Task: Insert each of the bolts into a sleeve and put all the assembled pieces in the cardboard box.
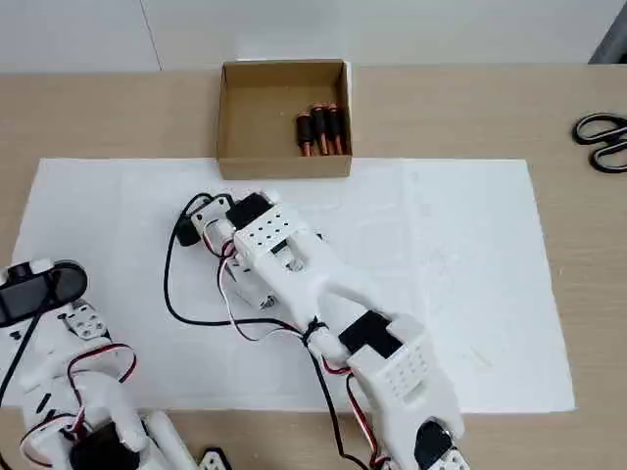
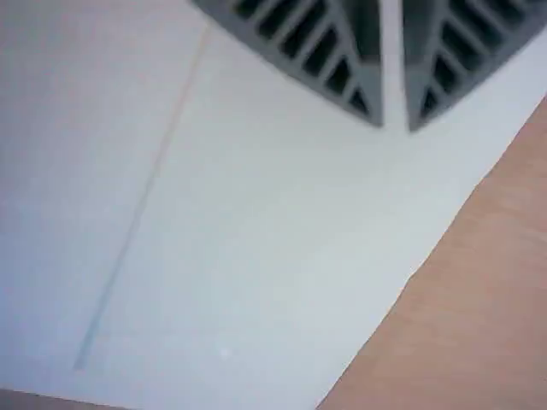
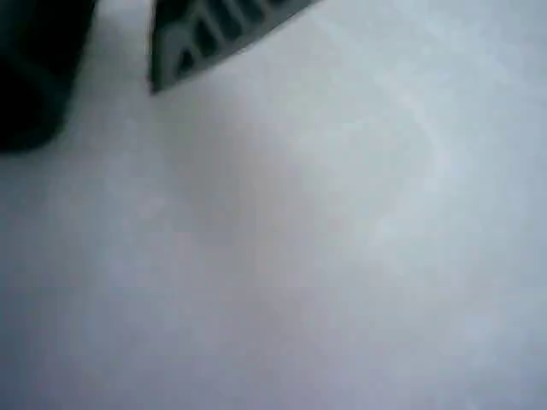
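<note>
The cardboard box (image 1: 225, 117) stands at the table's far edge. Three assembled pieces (image 1: 321, 130), black sleeves with orange bolts, lie side by side in its right half. My right gripper (image 1: 191, 223) hovers low over the white paper (image 1: 470, 274), a little in front of the box's left corner. In the right wrist view my right gripper (image 3: 120, 77) is open with bare paper (image 3: 342, 256) between its fingers. My left gripper (image 1: 44, 289) rests folded at the near left. Its grey ribbed fingers (image 2: 342, 60) are shut over the paper's edge, holding nothing.
Black scissors (image 1: 602, 140) lie on the wooden table at the far right. The right arm's black and red cables (image 1: 176, 304) loop over the paper's left-centre. Bare wood (image 2: 479, 325) borders the paper near my left gripper.
</note>
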`<action>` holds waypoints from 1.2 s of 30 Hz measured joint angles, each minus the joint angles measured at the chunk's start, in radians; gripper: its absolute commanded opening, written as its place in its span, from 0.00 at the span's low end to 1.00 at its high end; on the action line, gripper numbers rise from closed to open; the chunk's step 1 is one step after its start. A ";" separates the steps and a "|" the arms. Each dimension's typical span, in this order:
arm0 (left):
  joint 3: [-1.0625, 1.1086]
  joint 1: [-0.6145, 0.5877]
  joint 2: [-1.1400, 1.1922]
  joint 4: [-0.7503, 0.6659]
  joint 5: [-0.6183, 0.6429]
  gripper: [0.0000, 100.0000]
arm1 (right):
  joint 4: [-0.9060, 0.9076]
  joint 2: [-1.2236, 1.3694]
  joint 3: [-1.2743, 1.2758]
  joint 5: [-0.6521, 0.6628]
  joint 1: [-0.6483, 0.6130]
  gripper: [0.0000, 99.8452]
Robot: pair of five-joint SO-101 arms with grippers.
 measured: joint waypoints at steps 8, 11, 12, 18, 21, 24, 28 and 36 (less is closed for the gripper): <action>-0.089 0.014 0.000 0.040 0.204 0.01 | -0.017 0.006 -0.008 0.000 0.006 0.01; -0.132 0.092 0.012 0.092 0.209 0.01 | -0.002 -0.018 -0.006 0.000 0.006 0.01; -0.146 0.124 0.031 0.109 0.213 0.01 | 0.009 -0.034 -0.008 0.000 0.005 0.01; -0.282 0.298 0.206 0.127 0.267 0.01 | 0.048 -0.258 -0.008 0.002 0.034 0.00; -0.388 0.391 0.342 0.133 0.308 0.01 | 0.049 -0.393 0.003 0.002 0.098 0.00; -0.500 0.473 0.509 0.135 0.361 0.01 | 0.101 -0.505 0.008 0.044 0.173 0.00; -0.634 0.571 0.773 0.135 0.454 0.01 | 0.169 -0.621 0.071 0.063 0.255 0.00; -0.904 0.683 1.376 0.135 0.529 0.01 | 0.164 -0.842 0.304 0.063 0.404 0.00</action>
